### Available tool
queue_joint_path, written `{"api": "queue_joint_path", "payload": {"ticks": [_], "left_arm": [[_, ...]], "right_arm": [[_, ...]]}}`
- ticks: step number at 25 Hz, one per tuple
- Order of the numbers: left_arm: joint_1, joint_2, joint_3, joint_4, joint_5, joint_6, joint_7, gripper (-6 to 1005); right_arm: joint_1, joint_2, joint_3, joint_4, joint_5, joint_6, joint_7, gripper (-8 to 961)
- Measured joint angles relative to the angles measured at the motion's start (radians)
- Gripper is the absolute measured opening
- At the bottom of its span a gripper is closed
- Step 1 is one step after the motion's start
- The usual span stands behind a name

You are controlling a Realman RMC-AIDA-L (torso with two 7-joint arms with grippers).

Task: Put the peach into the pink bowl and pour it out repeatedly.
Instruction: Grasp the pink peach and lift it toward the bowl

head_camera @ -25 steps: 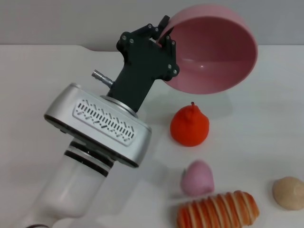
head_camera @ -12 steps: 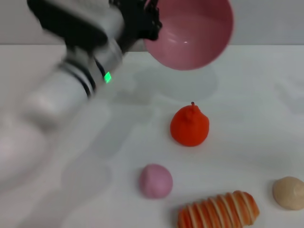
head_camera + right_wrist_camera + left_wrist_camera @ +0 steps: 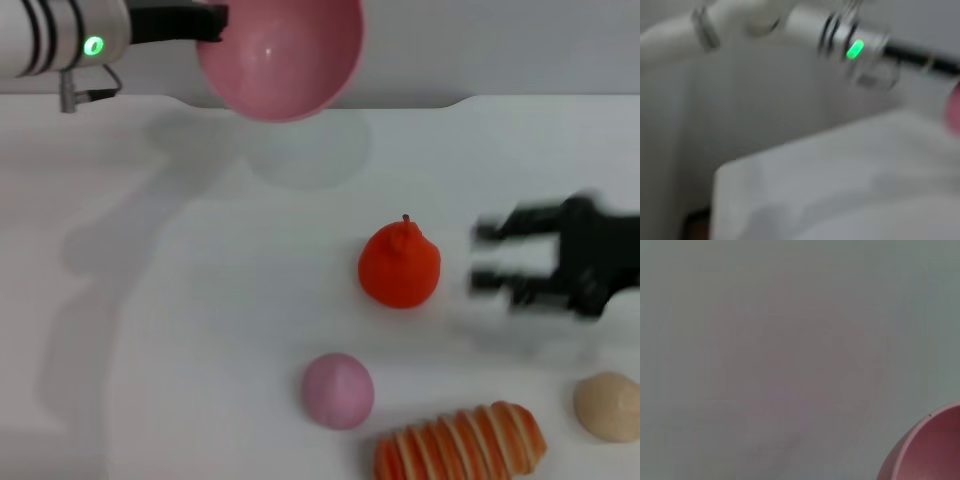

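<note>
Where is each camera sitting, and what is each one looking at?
Head view: on the robot's head, looking down at the table; the left tool holds the pink bowl up high, the right tool reaches in open, and the peach lies below.
Left wrist view: on the left arm, facing a blank wall, bowl rim in the corner, no fingers showing.
Right wrist view: on the right arm, facing the left arm.
Head and left wrist views share the bowl.

Right gripper point(image 3: 482, 258) blurred, seemingly open

Left tool point(image 3: 212, 22) raised high, clamped; right tool point(image 3: 485, 258) (fingers spread) about as high.
</note>
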Motion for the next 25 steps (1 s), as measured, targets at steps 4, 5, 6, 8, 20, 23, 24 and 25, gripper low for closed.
{"api": "queue_joint_path", "payload": {"ticks": [4,5,6,8,20,23,24,25], "left_arm": [[0.006,-0.002,-0.016,0.009,0.018,0.026,0.004,46],[0.007,-0.002,-0.016,0.010,0.018,0.031,0.004,46],[0.007,-0.001,-0.017,0.010,0.019,0.036,0.004,46],[0.008,0.000,-0.017,0.010,0.019,0.045,0.004,46],[0.008,0.001,-0.019,0.015,0.043,0.111,0.004,46],[0.006,0.002,-0.019,0.015,0.048,0.123,0.002,46],[0.007,0.003,-0.020,0.015,0.050,0.127,-0.001,46],[0.007,0.003,-0.020,0.015,0.050,0.127,-0.001,46]], "right_arm": [[0.064,0.008,-0.183,0.018,-0.049,0.053,0.100,510],[0.074,0.009,-0.228,0.028,-0.047,0.093,0.111,510],[0.084,0.011,-0.283,0.039,-0.045,0.145,0.126,510],[0.104,0.012,-0.384,0.065,-0.042,0.260,0.162,510],[0.247,0.008,-0.697,0.199,-0.050,0.573,0.469,508],[0.262,0.008,-0.740,0.202,-0.053,0.573,0.507,508],[0.262,0.008,-0.740,0.202,-0.053,0.573,0.507,507],[0.263,0.008,-0.749,0.202,-0.055,0.573,0.516,507]]}}
